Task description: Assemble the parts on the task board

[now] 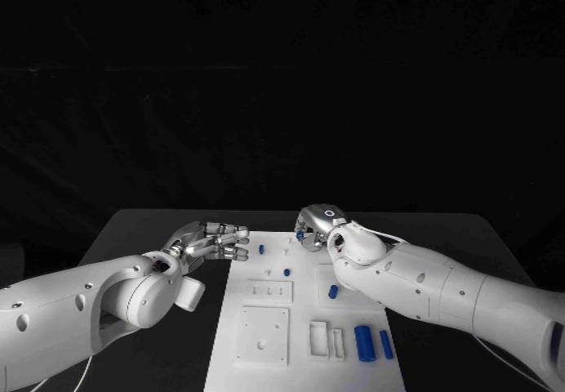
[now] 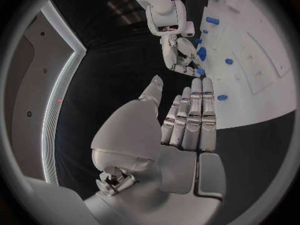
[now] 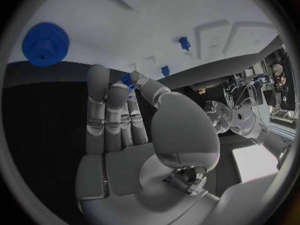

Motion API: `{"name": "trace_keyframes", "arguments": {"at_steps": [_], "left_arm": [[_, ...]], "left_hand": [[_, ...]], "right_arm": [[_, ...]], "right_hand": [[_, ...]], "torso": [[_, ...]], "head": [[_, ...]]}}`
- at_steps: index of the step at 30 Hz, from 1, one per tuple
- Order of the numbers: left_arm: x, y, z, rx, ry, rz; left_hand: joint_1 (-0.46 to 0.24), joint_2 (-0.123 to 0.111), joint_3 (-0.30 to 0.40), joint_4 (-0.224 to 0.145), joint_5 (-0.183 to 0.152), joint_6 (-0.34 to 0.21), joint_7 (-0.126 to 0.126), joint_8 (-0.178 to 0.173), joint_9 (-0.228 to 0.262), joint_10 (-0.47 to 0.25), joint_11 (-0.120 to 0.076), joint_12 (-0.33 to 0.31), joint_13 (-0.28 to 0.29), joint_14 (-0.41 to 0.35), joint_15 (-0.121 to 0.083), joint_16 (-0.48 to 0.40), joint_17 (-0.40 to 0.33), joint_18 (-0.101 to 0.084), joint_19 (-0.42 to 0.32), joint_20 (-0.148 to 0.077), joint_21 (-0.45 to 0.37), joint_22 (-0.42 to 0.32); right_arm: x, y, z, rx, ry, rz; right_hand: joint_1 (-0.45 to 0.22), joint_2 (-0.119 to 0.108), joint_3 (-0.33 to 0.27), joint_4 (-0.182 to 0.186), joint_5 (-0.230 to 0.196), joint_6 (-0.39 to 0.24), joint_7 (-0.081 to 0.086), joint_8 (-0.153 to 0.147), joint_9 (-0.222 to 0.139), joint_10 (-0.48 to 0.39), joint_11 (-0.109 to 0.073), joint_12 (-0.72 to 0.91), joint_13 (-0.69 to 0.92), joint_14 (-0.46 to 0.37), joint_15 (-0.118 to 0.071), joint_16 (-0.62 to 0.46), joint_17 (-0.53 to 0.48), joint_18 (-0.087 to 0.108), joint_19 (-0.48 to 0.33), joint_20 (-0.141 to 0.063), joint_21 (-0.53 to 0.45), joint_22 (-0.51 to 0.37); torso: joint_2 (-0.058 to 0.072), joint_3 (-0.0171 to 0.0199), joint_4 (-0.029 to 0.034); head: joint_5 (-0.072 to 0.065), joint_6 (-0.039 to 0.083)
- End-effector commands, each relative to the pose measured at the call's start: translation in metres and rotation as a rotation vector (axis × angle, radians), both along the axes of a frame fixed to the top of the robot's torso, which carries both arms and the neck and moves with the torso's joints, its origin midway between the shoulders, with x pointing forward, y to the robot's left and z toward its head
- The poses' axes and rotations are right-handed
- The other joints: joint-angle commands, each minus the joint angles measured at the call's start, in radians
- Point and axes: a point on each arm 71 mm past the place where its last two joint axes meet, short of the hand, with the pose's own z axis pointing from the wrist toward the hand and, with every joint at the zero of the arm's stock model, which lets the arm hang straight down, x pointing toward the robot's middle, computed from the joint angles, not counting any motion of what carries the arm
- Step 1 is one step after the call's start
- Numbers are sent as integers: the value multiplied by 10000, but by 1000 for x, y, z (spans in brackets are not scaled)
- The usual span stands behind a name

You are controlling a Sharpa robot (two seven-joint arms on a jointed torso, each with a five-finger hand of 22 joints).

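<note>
Blue part [image 3: 127, 79] pinched by right hand [image 3: 125, 120]

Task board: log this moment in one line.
task board parts loose | right hand pinches small blue part | left hand open, beside board

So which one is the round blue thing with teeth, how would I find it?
Start at the white board in the middle of the black table and look at its edge beside the right robot hand. The blue gear lies flat there. It is the only round, toothed piece; the other blue parts are small pegs and two larger cylinders.
</note>
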Motion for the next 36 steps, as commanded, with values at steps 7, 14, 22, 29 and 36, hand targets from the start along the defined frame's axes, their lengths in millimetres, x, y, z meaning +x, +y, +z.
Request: {"name": "trace_keyframes", "arguments": {"at_steps": [7,14,22,29,36], "left_arm": [[1,-7,2,-11,-109,-221],[1,-10,4,-12,-145,-293],[1,-11,7,0,-193,-334],[2,-11,9,15,-234,-336],[2,-11,9,27,-241,-324]], "left_hand": [[-20,-11,-17,-9,-12,-96,15,-6,-6,-76,-8,-37,9,-5,46,-46,-5,-137,-38,40,-35,-27],[-20,-11,-17,-9,-12,-96,15,-6,-6,-76,-8,-37,9,-5,46,-46,-5,-137,-38,40,-35,-27],[-26,-25,-14,-22,-12,-126,22,-7,-7,-92,-3,-39,9,-8,48,-44,-5,-137,-41,42,-30,-41],[-26,-25,-14,-22,-12,-126,22,-7,-7,-92,-3,-39,9,-8,48,-44,-5,-137,-41,42,-30,-41],[-26,-25,-14,-22,-12,-126,22,-7,-7,-92,-3,-39,9,-8,48,-44,-5,-137,-41,42,-30,-41]], "right_arm": [[4,10,1,123,-506,-257],[5,14,-2,142,-500,-294],[5,14,-5,50,-389,-322],[5,12,-7,-45,-292,-400],[4,10,-7,-127,-284,-504]], "right_hand": [[13,57,24,24,8,-10,19,43,17,107,-66,15,11,7,-28,24,25,87,250,-36,-68,61],[-18,48,4,52,0,-24,23,40,15,83,-62,16,11,7,-19,16,25,86,249,-28,-90,102],[-11,43,-20,66,-47,-43,26,43,16,65,-58,17,12,14,-11,10,21,87,255,-18,-127,148],[-9,40,-37,67,-46,-46,28,41,15,59,-56,15,11,14,-12,6,19,87,255,-18,-140,164],[-8,41,-40,70,-41,-43,26,42,15,62,-58,15,11,13,-18,3,19,89,260,-23,-167,206]], "torso": [[61,-88,185],[115,-144,272],[166,-155,291],[200,-161,279],[207,-165,275]], "head": [[-34,42],[-25,80],[-28,84],[-11,54],[12,27]]}}
